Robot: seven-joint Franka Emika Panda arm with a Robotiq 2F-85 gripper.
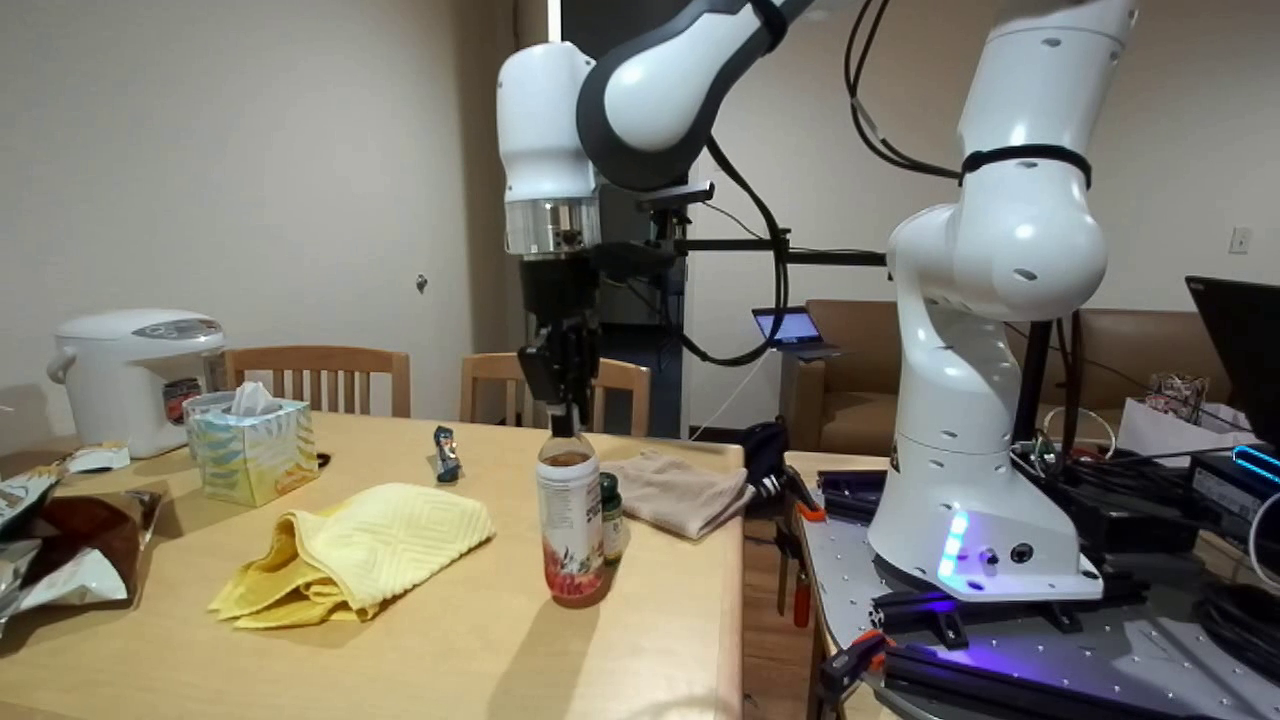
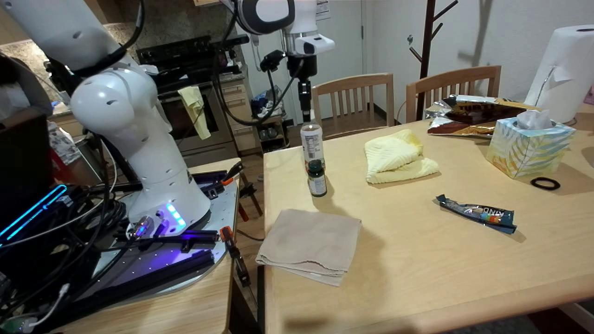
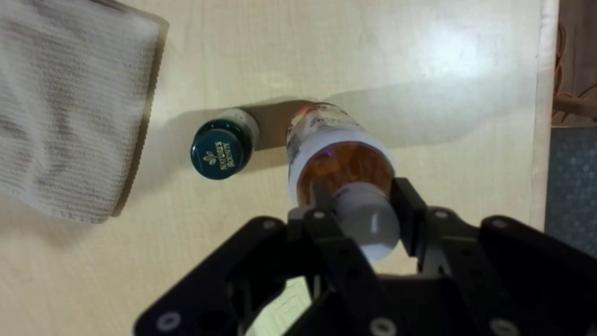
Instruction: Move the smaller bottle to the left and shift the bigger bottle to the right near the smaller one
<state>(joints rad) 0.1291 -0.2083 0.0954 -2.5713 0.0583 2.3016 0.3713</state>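
End effector (image 3: 360, 198) gripping bigger bottle (image 1: 572, 515) (whether raised, unclear), smaller bottle (image 3: 223, 147) nearby.

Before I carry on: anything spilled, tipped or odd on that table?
Nothing spilled or tipped shows: the tall clear plastic bottle with a red-and-white label and the short dark-green bottle look upright. Mildly untidy is the textured yellow cloth: it lies loosely bunched, unlike the flatly folded beige cloth.

On the table (image 1: 670, 640), in an exterior view: left of the bigger bottle (image 1: 572, 520), a towel (image 1: 375, 545); far and left of that, a tissue box (image 1: 255, 455); just right of the bigger bottle and farther, the smaller bottle (image 1: 612, 528) (near, yet apart); right of both, a napkin (image 1: 685, 490).
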